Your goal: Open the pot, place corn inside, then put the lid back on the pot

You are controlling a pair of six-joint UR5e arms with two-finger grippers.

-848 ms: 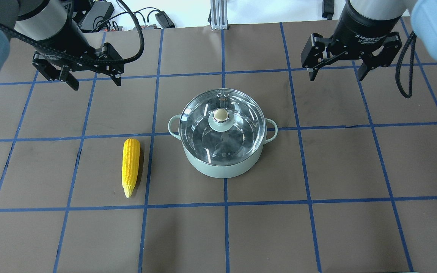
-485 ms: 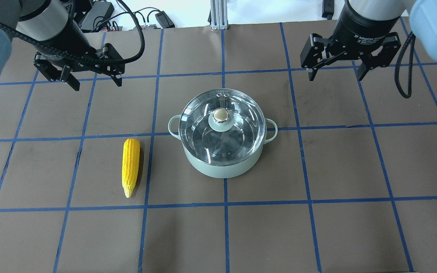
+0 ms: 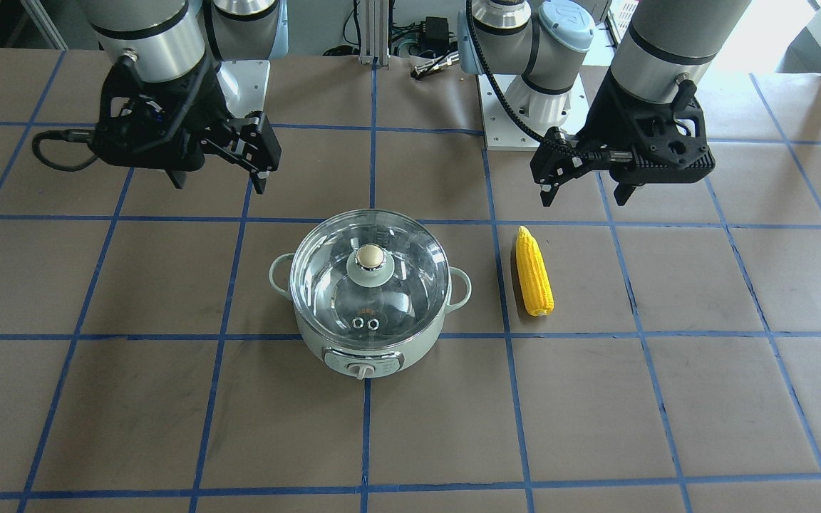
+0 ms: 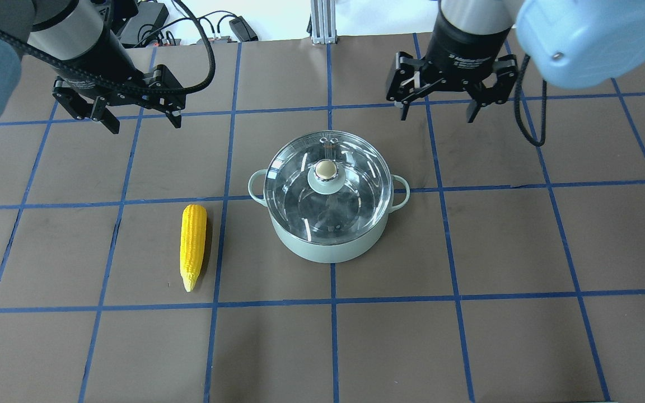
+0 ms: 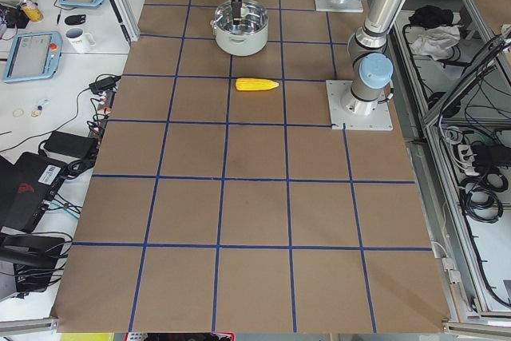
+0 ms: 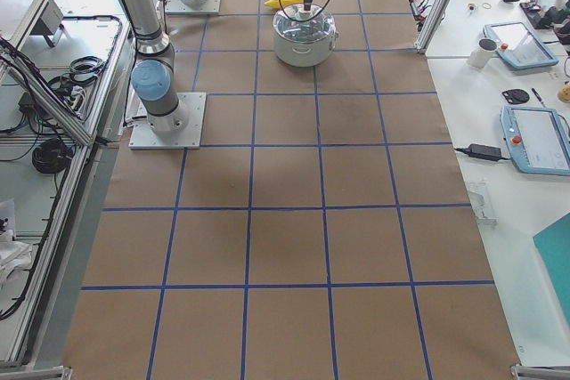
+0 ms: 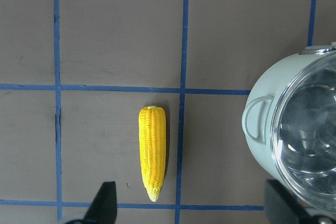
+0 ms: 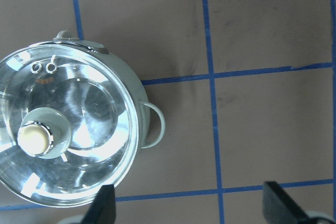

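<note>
Above the table [image 4: 468, 252], left gripper [image 4: 144, 124] and right gripper [image 4: 437, 117] gape empty; lid [image 4: 350, 196] covers pot [image 4: 328, 250].

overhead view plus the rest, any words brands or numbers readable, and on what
No text can be read for certain.
right gripper: white print on its body, too blurred to read.
pot: tiny marks around the dial, too small to read.
lid: small orange mark by the vent rings, illegible.
</note>
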